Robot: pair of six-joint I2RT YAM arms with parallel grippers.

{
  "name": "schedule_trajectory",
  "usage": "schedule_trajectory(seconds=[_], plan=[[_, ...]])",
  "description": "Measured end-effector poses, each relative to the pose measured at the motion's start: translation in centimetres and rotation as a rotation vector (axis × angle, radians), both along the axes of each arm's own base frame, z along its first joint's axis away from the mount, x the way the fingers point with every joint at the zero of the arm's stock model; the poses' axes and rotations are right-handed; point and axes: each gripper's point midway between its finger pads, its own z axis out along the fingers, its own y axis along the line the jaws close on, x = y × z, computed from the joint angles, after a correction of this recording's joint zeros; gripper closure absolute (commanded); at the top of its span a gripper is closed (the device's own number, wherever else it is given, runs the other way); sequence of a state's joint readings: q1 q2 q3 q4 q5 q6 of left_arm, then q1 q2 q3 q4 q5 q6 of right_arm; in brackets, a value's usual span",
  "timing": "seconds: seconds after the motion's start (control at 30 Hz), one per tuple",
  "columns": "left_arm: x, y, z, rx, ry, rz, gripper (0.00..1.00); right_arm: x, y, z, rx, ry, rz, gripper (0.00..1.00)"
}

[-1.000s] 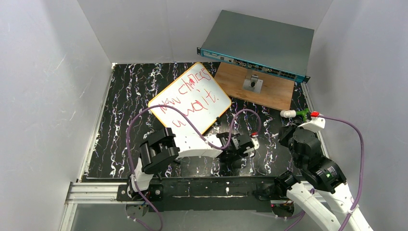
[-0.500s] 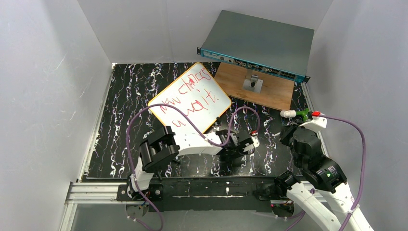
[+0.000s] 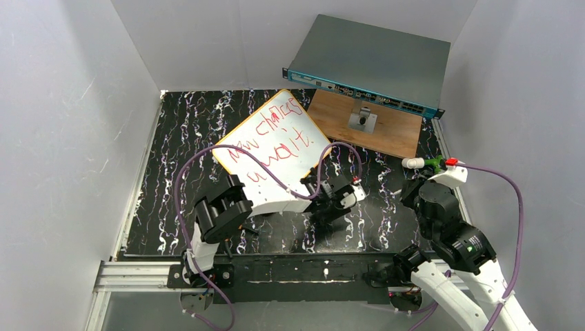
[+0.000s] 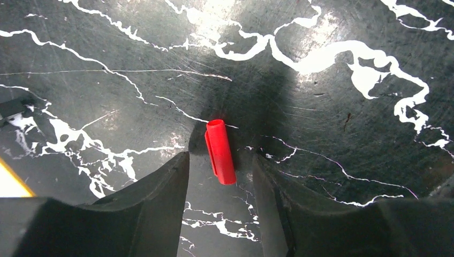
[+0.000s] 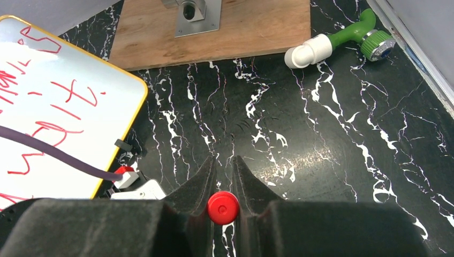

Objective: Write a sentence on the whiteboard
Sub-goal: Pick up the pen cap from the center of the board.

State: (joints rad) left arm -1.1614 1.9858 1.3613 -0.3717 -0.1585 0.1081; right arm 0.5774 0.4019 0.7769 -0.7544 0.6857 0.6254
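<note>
Both your pincers show: left pincer (image 4: 219, 163) half open astride a red marker cap (image 4: 219, 150) on the table (image 4: 321, 107), not touching it; right pincer (image 5: 223, 160) clamped on a red marker (image 5: 223, 208), bottom centre.

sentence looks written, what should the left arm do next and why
Probably close the left gripper on the red cap: it lies on the table between the open jaws, untouched. The sentence is already on the whiteboard, and the right gripper holds the red marker, which likely needs that cap.
</note>
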Motion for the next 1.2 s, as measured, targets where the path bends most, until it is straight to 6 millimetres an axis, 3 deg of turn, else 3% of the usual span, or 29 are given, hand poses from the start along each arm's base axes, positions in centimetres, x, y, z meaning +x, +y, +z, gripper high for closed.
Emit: schedule_trajectory(seconds=[0.23,0.57,0.77,1.2], plan=[[-0.3,0.3,-0.3,-0.039,0.115,-0.007,0.62,0.1,0.0,0.0,-0.005,0.004,-0.004,0.99],[-0.6,0.6,-0.6,-0.076,0.219,-0.02,0.82,0.3,-0.1,-0.1,-0.017,0.013,-0.014,0.99],[-0.8,0.5,-0.5,-0.089,0.261,-0.036,1.0,0.5,-0.1,-0.1,-0.019,0.013,-0.017,0.99],[-2.3,1.1,-0.1,-0.131,0.412,-0.056,1.0,1.9,1.3,1.5,0.024,-0.04,0.009,0.99]])
